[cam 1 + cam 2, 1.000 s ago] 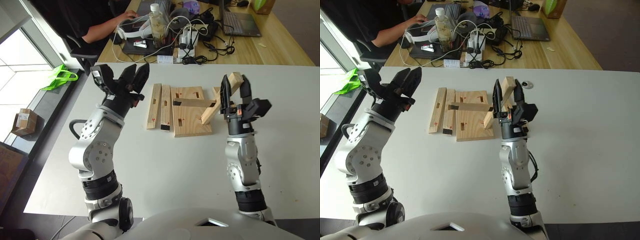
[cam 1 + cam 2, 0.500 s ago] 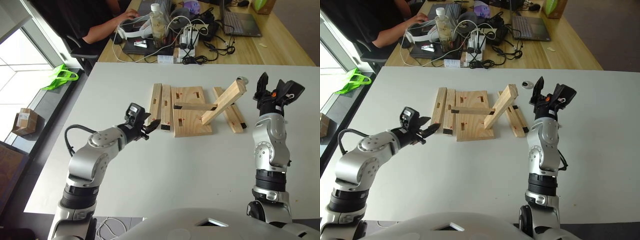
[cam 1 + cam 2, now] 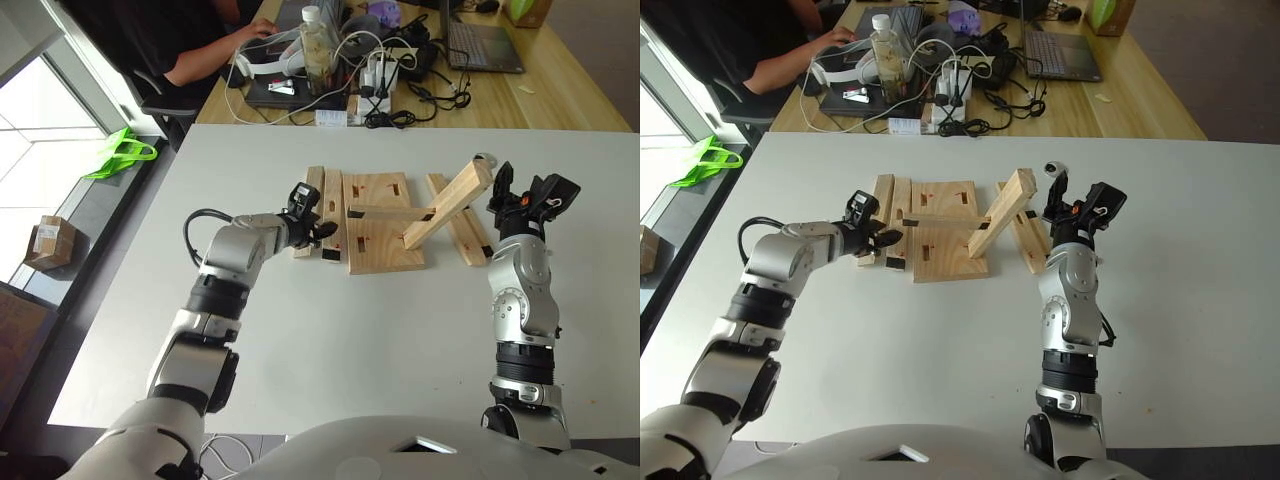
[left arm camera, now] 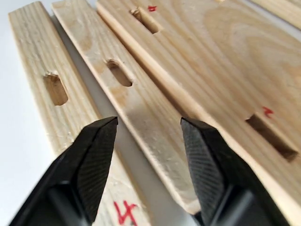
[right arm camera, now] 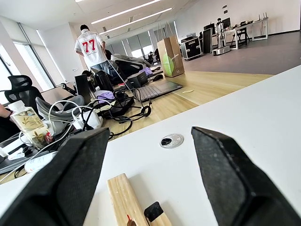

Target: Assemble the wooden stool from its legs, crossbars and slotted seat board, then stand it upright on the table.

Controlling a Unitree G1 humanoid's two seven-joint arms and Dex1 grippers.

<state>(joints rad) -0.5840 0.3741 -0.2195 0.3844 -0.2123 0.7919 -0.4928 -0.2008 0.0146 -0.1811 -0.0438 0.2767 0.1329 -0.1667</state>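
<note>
Seat board lies flat mid-surface, slots up. At its 9 o'clock an outer slat and an inner slat lie side by side; at its 3 o'clock lies a flat leg. A crossbar is held up above the board by a leaning leg that rises toward 2 o'clock. Left hand is released, its fingers spread over the slats' near ends, grasping nothing. Right hand, also released and empty, is raised at 3 o'clock of the leaning leg's top, apart from it.
</note>
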